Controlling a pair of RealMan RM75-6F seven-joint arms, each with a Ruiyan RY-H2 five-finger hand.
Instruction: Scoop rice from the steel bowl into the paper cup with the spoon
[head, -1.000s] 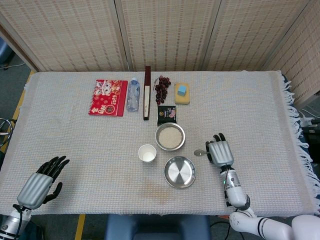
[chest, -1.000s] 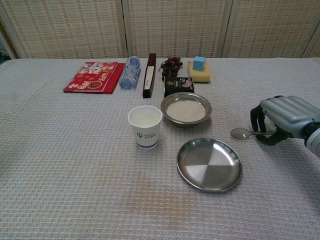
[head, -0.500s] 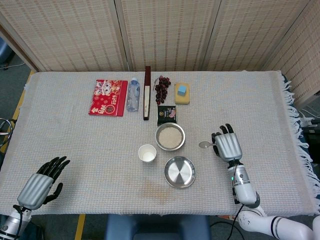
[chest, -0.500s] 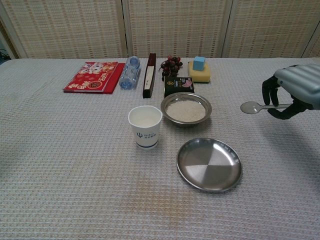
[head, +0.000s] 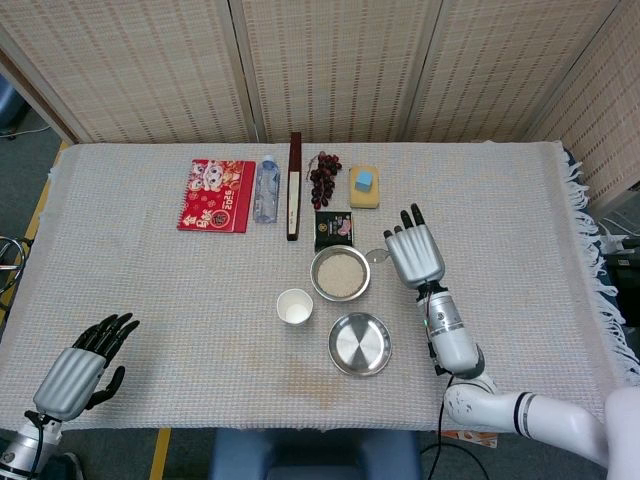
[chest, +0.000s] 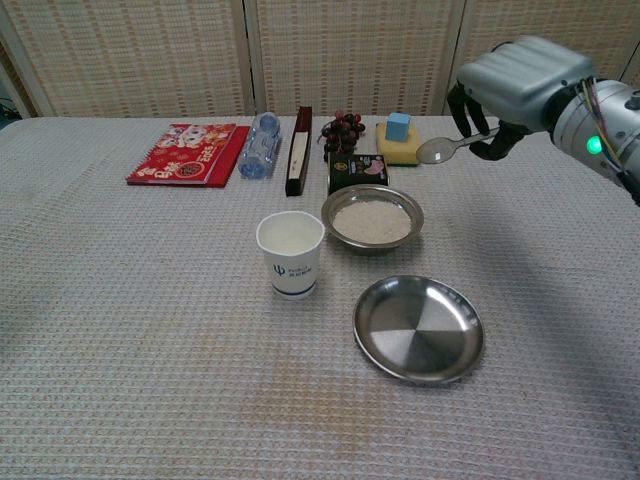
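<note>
Grasping the spoon (chest: 440, 149), the right robot hand (chest: 520, 80) hovers right of the steel bowl (chest: 372, 217)

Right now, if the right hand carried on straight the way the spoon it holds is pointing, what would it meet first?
Probably nothing soon. The right hand holds the spoon raised and pointing toward the robot's left, its tip just right of the steel bowl of rice. It likely passes over the bowl, though height is unclear.

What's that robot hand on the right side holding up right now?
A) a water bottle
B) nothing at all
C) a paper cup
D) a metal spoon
D: in the chest view the right hand grips a spoon in the air beyond the steel bowl of rice.
</note>
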